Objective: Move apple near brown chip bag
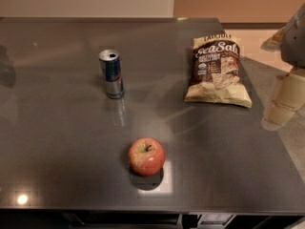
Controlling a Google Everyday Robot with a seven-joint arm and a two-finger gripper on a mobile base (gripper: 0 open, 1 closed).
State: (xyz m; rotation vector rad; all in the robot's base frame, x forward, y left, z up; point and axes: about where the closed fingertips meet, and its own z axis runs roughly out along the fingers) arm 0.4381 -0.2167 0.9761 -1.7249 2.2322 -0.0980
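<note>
Red-and-yellow apple resting stem-up near the front edge of the table, well apart from the brown chip bag lying flat at rear right: judged not yet moved. Pale gripper, cut off at the right edge beside the bag, away from the apple; fingers apart

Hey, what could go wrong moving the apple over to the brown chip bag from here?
The round red apple could roll away on the smooth dark tabletop when released. The end effector, at the right edge beyond the flat brown chip bag, may brush that bag reaching in.
</note>
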